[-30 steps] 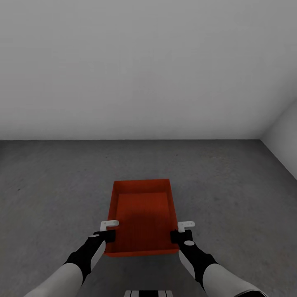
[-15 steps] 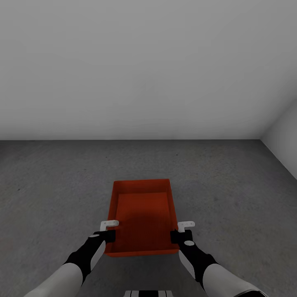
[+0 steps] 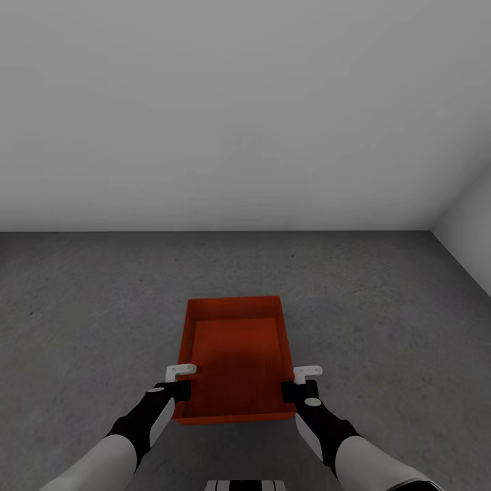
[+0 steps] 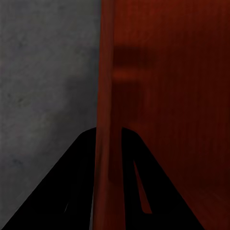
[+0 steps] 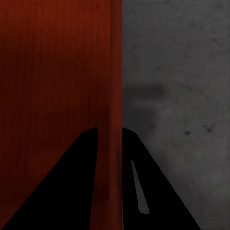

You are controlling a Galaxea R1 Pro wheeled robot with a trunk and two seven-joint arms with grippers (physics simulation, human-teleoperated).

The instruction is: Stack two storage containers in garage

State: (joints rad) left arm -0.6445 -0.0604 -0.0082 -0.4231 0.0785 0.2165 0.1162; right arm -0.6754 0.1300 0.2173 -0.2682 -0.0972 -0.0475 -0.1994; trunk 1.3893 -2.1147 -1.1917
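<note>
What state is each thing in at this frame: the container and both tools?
storage container: upright, open-topped, empty, held level over the concrete floor by its two long side walls.
left tool: shut on the container's left wall, one finger each side of it.
right tool: shut on the container's right wall, one finger each side of it.

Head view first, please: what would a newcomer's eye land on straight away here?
The orange-red storage container, the one bright thing, sits low in the middle over the dark grey concrete floor. The left claw and right claw each clamp one of its side walls near the close end. Behind, a bare pale grey wall takes up the upper half.
</note>
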